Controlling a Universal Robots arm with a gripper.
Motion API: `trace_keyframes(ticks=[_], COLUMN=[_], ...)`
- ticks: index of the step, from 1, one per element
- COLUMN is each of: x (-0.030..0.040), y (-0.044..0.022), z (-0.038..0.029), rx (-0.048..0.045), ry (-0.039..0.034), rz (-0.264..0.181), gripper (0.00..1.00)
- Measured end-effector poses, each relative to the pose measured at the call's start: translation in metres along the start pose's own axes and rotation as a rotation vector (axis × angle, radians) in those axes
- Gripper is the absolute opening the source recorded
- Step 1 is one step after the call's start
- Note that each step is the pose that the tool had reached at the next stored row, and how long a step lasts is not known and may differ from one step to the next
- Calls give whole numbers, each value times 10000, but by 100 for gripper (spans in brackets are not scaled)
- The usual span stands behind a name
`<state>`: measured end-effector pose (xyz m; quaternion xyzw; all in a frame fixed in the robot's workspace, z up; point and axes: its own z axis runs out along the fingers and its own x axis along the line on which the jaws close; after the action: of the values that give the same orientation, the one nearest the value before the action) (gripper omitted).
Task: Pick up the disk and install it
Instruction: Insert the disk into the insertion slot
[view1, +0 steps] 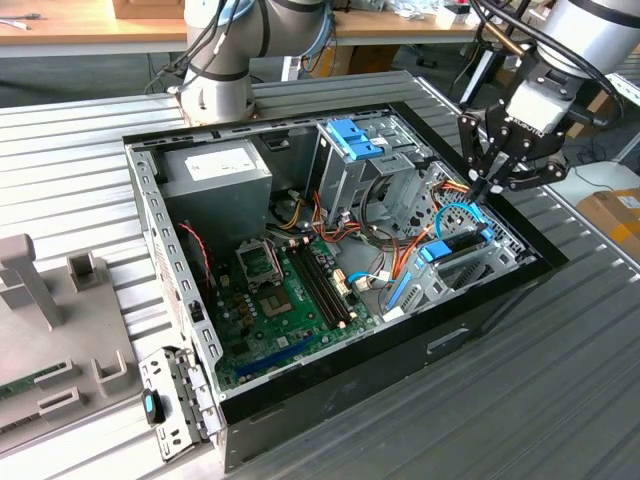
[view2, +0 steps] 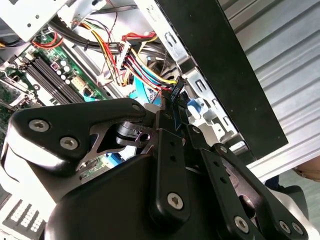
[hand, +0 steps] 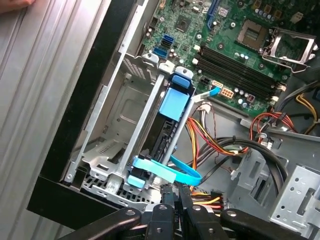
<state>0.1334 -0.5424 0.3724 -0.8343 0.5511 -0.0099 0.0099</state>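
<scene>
two jaws pinched together, tips near the disk (hand: 175, 105) in its cage (hand: 120, 112)

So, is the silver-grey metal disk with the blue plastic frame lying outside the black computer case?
No, in the first wrist view the disk sits in a metal drive cage inside the case.

- The black hand (view2: 169, 109), fingertips drawn together, reaches into the computer case (view2: 215, 55) near its black side wall.
- Coloured wires (view2: 137, 65) bunch just beyond the tips, beside the green motherboard (view2: 47, 70).
</scene>
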Motion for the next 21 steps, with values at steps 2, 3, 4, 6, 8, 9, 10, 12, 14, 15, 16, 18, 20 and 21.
trace_keyframes(ticks=[2,3,4,6,8,9,10,12,14,15,16,18,20,21], x=[30,48,65,76,83,84,85,86,80,78,74,64,60,59], y=[13,21,28,38,74,98,122,149,192,201,215,242,251,252], z=[2,2,4,30,47,54,60,69,81,84,91,109,127,132], rx=[-9,-11,-14,-13,-11,-11,-11,-11,-12,-12,-12,-16,-31,-34], ry=[22,29,39,51,51,52,54,54,62,65,68,89,128,137], rz=[127,158,189,276,286,286,286,287,291,294,301,338,604,728], gripper=[16,16,16,16,16,16,16,16,16,16,16,16,16,16])
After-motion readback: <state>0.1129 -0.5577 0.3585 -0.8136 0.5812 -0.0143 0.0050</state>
